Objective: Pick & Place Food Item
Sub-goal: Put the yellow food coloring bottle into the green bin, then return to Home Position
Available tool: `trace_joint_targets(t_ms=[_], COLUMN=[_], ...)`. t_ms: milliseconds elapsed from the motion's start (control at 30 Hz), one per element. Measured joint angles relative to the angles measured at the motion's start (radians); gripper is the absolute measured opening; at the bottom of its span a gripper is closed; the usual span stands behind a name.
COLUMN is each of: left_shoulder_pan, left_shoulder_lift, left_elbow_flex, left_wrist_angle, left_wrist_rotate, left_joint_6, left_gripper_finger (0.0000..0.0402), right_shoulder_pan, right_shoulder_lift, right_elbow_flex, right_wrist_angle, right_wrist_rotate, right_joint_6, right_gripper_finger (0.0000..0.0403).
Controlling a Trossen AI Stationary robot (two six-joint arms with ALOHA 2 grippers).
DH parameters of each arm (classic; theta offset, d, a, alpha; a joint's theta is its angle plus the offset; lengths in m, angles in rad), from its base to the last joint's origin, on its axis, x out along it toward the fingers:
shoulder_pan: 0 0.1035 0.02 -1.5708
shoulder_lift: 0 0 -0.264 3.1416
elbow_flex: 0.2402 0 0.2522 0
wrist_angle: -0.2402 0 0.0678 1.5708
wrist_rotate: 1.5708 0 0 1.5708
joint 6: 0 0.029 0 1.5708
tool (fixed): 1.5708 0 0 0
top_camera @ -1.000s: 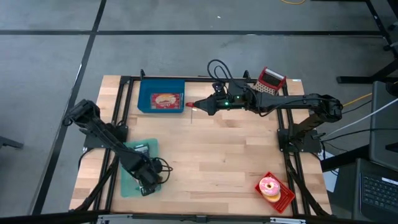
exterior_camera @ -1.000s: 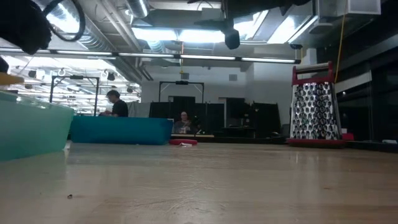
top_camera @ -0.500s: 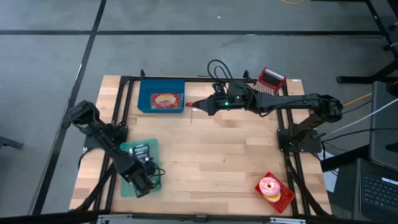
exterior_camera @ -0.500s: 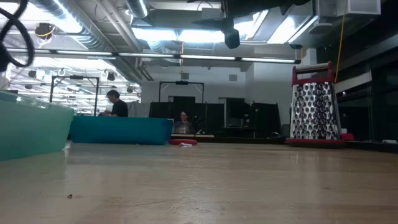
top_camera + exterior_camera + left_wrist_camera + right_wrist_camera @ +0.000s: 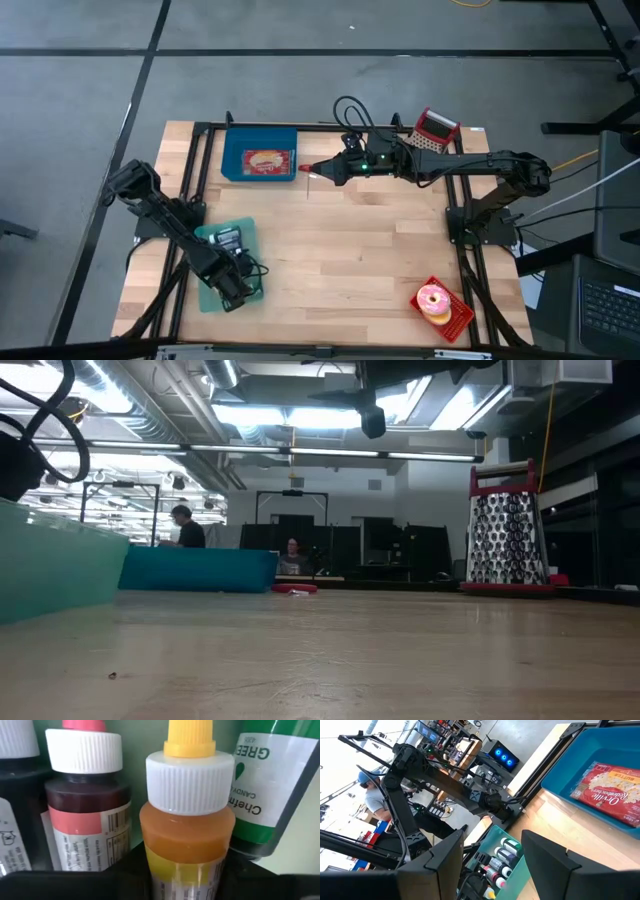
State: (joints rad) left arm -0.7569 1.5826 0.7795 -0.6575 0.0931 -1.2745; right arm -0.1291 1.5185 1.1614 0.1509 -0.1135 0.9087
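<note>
Left gripper [image 5: 233, 289] has shifted over the green bin [image 5: 243, 236] and sits around the orange bottle [image 5: 187, 827]; grip unclear, jaws just eased. Looks about to grasp. Right gripper [image 5: 312, 169] spread, idle beside the blue bin [image 5: 230, 155].

A grey concrete floor [image 5: 80, 90] surrounds the wooden table [image 5: 340, 250]. Beyond it, ceiling light panels [image 5: 290, 415] glow above dark monitors [image 5: 385, 545] and two people.

Left arm folded low at the table's near-left corner, left gripper [image 5: 232, 283] pointed down. Right arm stretched across the far side, right gripper [image 5: 308, 169] held level with its two dark fingers [image 5: 445, 857] spread apart, nothing between them.
</note>
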Motion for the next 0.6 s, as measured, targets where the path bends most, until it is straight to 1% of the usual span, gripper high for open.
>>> trace_joint_targets(t_ms=[200, 267, 367, 433, 467, 533, 600], left_shoulder_pan=[0.005, 0.004, 0.005, 0.004, 0.006, 0.006, 0.009], left_shoulder_lift=[-0.027, -0.055, -0.127, -0.185, -0.218, -0.29, -0.361], left_elbow_flex=[-0.004, -0.004, 0.011, 0.027, 0.04, 0.077, 0.121], left_wrist_angle=[0.004, -0.012, -0.003, -0.003, -0.003, 0.002, 0.015], left_wrist_rotate=[0.003, -0.021, -0.086, -0.171, -0.233, -0.385, -0.545], left_joint_6=[-0.06, -0.087, -0.122, -0.142, -0.151, -0.154, -0.118], left_gripper_finger=[0.0182, 0.0199, 0.0217, 0.0223, 0.0225, 0.0224, 0.0221], right_shoulder_pan=[0.0, 0.0, 0.0, 0.0, 0.0, 0.0, 0.0], right_shoulder_lift=[0.0, 0.0, 0.0, 0.0, 0.0, 0.0, -0.001], right_elbow_flex=[0.0, 0.0, 0.0, 0.0, 0.0, 0.0, 0.0], right_wrist_angle=[0.0, 0.004, 0.022, 0.049, 0.076, 0.167, 0.281], right_wrist_rotate=[0.0, 0.0, -0.001, -0.015, -0.028, -0.071, -0.128], right_joint_6=[-0.002, -0.004, -0.006, -0.02, -0.03, -0.071, -0.116], right_gripper_finger=[0.0204, 0.0204, 0.0204, 0.0204, 0.0204, 0.0204, 0.0204])
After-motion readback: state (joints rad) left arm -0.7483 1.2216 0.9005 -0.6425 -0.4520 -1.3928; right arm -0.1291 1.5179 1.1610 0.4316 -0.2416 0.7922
